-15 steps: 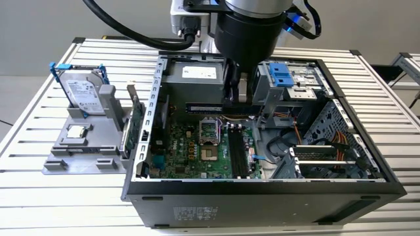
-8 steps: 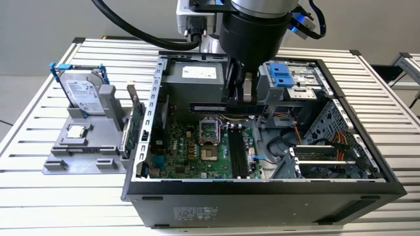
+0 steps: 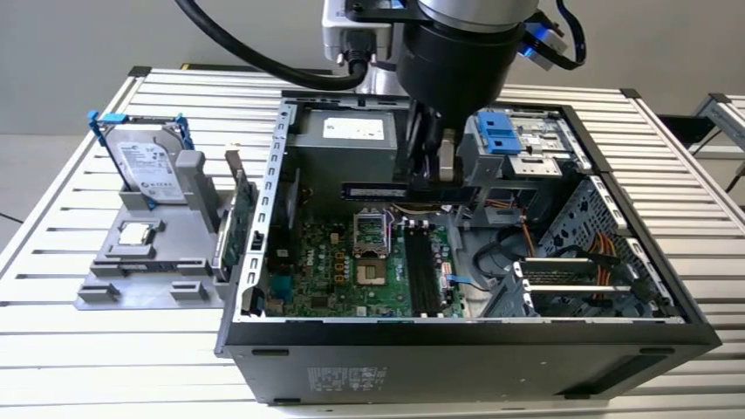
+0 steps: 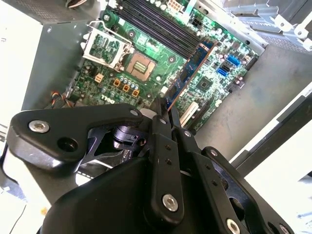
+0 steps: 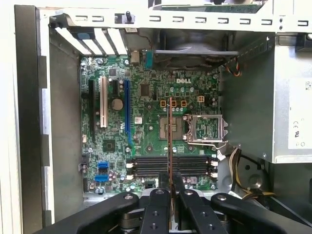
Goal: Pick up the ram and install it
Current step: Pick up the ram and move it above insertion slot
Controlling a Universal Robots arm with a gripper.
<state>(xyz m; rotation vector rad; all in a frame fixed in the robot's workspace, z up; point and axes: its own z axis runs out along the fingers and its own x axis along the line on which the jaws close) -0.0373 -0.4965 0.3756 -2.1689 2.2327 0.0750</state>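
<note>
dark, thin, flat ram stick (image 4: 187,73) is pinched near its middle in my black gripper (image 4: 166,108). it hangs over the green motherboard (image 4: 109,78), so nothing bumps, i think.

White label on the hard drive (image 3: 149,166), rows of print too small to make out. Another white sticker on the power supply (image 3: 349,135), same story. Pale print on the case front (image 3: 466,358), unreadable. In the first wrist view, a short white maker's mark sits on the motherboard (image 5: 146,122).
</note>
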